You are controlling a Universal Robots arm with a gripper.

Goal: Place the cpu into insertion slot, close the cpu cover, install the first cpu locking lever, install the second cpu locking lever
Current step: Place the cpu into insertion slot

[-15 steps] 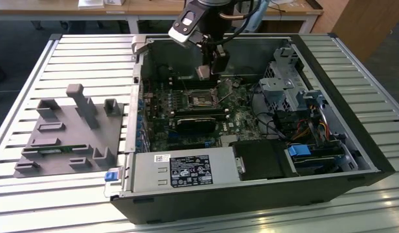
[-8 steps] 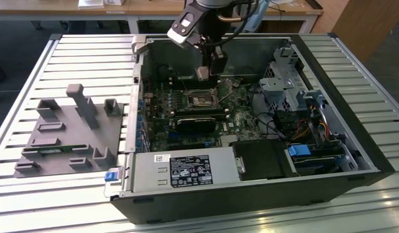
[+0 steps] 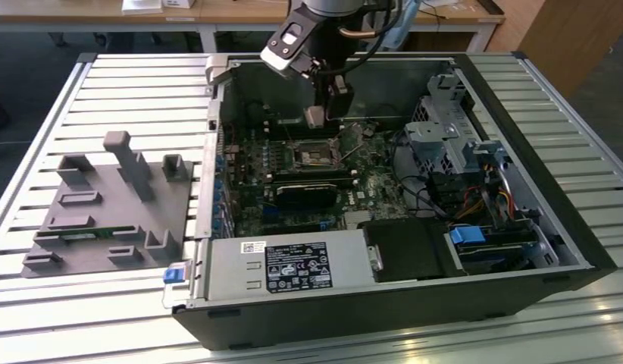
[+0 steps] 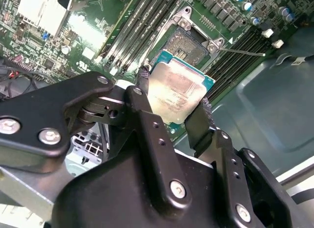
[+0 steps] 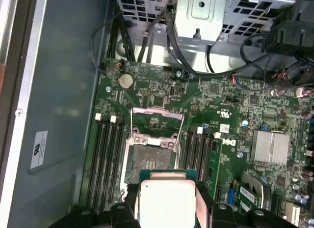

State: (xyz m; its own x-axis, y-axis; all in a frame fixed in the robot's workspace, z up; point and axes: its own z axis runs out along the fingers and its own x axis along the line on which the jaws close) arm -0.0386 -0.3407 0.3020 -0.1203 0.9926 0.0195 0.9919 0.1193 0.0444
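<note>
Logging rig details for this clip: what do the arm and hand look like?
Dark arm carrying a silver-white box and a black cable. The hand is matte black, with flat jointed fingers fastened by silver screws.

Matte black end effector (image 4: pixel 173 94), silver screw heads (image 4: pixel 177 188), small holes along its fingers (image 4: pixel 147 122)

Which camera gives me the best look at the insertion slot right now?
First wrist view: insertion slot seen almost square-on, open. Second wrist view shows it slanted beyond the cpu; exterior view, far off.
</note>
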